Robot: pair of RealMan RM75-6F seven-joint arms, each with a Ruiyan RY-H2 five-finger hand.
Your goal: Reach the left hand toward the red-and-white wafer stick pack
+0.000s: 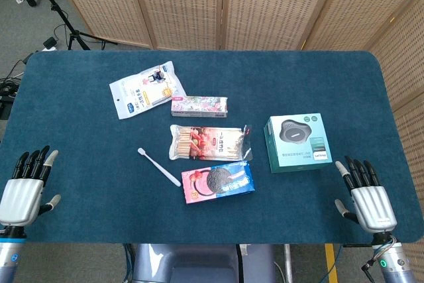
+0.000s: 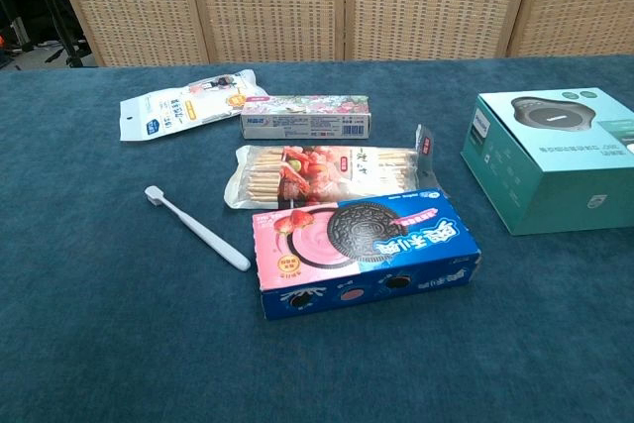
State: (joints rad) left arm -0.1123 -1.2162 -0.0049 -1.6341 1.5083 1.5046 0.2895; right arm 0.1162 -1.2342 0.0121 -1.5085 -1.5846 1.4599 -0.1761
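The red-and-white wafer stick pack [image 1: 209,142] [image 2: 327,173] lies flat at the table's middle, its clear wrapper showing pale sticks at the left end. My left hand [image 1: 26,187] rests at the near left edge of the table, fingers straight and apart, holding nothing, well left of the pack. At the near right edge sits my right hand [image 1: 368,197], likewise spread and empty. Neither hand shows in the chest view.
A white toothbrush [image 1: 159,166] lies between my left hand and the pack. A blue cookie box [image 1: 218,181] sits just in front of the pack, a pink toothpaste box [image 1: 199,105] and a white pouch [image 1: 146,89] behind it. A teal box [image 1: 298,142] stands to the right.
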